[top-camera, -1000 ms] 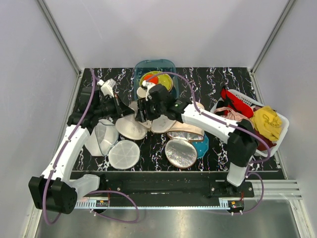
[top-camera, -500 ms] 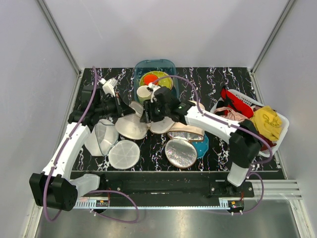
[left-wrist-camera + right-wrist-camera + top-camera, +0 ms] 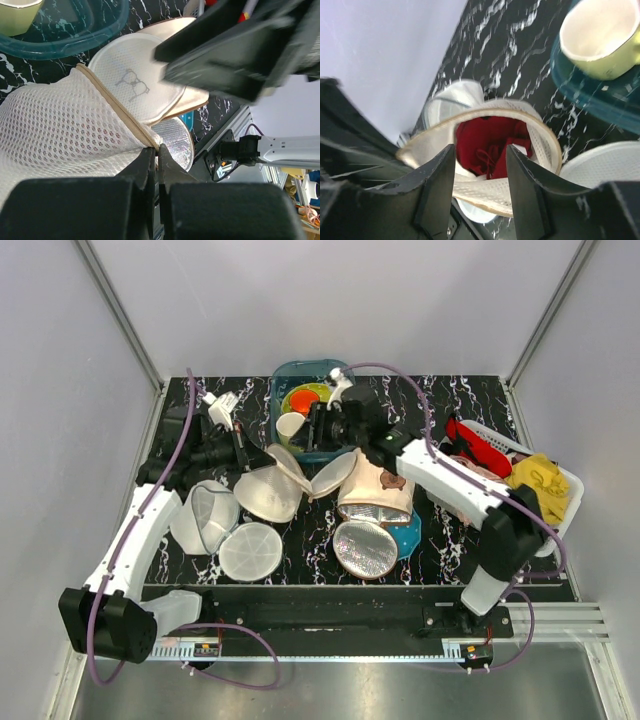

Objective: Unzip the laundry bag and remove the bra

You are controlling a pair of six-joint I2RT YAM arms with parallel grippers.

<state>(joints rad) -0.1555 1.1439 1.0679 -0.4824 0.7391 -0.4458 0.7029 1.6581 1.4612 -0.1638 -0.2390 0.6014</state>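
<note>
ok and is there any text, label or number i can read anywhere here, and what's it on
No readable words or numbers in any view.
Sign only, no lettering: a small bra drawing on the flat face of the laundry bag.
Brown emblem on the cream bag: too small to read.

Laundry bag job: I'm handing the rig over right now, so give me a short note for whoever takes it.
The left gripper is shut on the beige zip edge of the laundry bag and holds it.
The right gripper is open and empty, and hovers at the bag's mouth.
The bra is inside the bag, visible through the gaping opening.
Done: the bag is unzipped far enough to gape.
Left: reach in with the right gripper, grip the bra and pull it out.
</note>
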